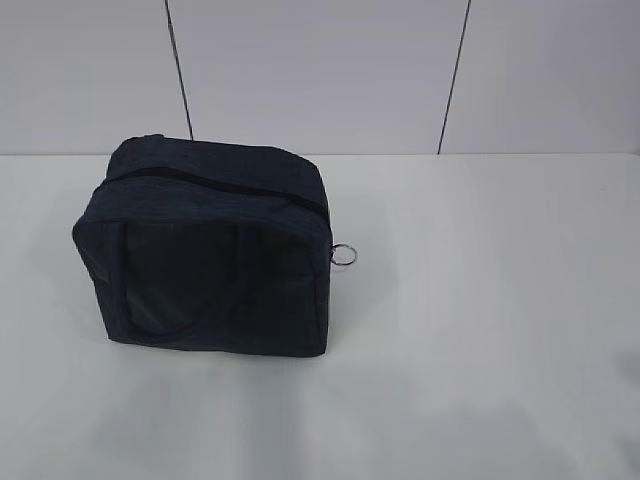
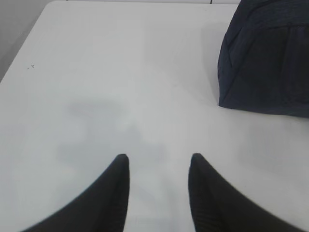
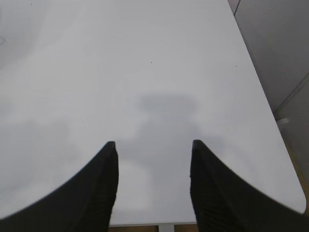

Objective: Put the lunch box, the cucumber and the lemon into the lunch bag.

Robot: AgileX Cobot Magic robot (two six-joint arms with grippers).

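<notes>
I count one lunch bag (image 1: 205, 260) on the white table (image 1: 480, 330), sitting at about nine o'clock from the table's middle in the exterior view; its zipper (image 1: 225, 185) runs across the top and looks closed; one silver ring pull (image 1: 344, 254) hangs off its three o'clock corner; one looped strap handle lies flat against the near face. My left claw (image 2: 158, 166) hangs over bare table with its two fingers spread and nothing between them; the bag sits at two o'clock from it, apart. My right claw (image 3: 153, 154) is likewise spread and empty over bare table; the lunch box, cucumber and lemon I cannot see.
</notes>
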